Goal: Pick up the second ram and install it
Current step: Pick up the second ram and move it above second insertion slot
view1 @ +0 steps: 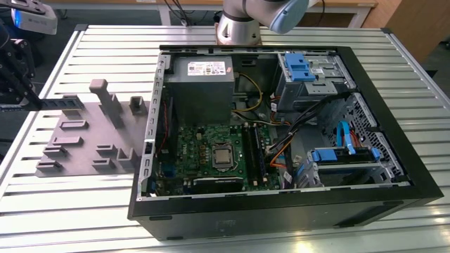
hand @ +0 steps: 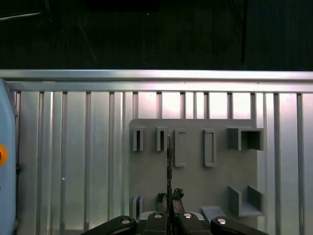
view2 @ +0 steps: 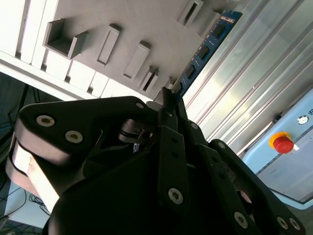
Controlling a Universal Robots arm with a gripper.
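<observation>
The second ram (view1: 63,102) is a narrow blue stick with dark chips, and my gripper (view1: 31,101) is shut on one end of it at the exterior view's far left. It hangs level over the far-left part of the grey fixture plate (view1: 84,142). In the second wrist view the ram (view2: 205,46) juts out from my gripper (view2: 168,94) across the plate's pockets. In the first wrist view the ram (hand: 168,156) shows edge-on, standing out from my gripper (hand: 169,197) above the plate (hand: 195,176).
An open black computer case (view1: 281,211) lies at the exterior view's right, with its green motherboard (view1: 211,153) and long black memory slots (view1: 250,150) exposed. The arm's base (view1: 239,23) stands behind it. The table is slatted metal (view1: 70,211). A red stop button (view2: 283,143) sits nearby.
</observation>
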